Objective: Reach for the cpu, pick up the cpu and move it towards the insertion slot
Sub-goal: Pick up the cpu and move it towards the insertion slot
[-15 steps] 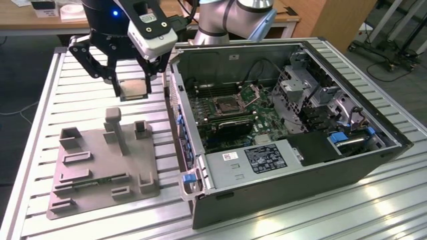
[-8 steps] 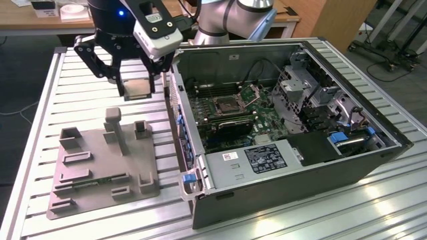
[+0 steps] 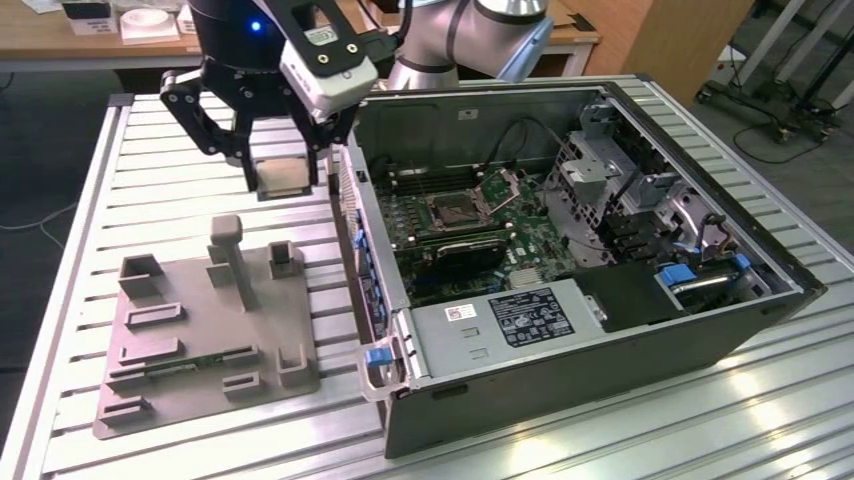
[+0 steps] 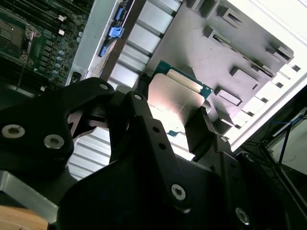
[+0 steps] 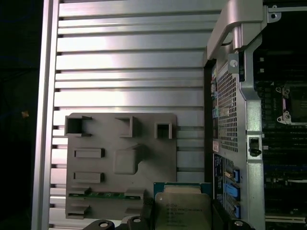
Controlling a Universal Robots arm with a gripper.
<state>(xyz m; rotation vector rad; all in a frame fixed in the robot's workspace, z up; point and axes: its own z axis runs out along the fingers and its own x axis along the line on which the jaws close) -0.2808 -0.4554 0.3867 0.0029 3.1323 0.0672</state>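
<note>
Tool (image 4: 171, 112) clamps the cpu (image 4: 178, 93) — flat, metal top upward.

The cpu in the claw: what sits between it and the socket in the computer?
In the exterior view, the case wall and a strip of green board lie between the cpu, shut in the gripper, and the insertion slot.

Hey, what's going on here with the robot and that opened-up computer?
The robot arm's end effector is shut on the cpu and holds it in the air over the slatted table. The chip is off the grey tray and outside the open computer case. Inside the case, the insertion slot has its metal flap raised. The cpu is not over it yet.
</note>
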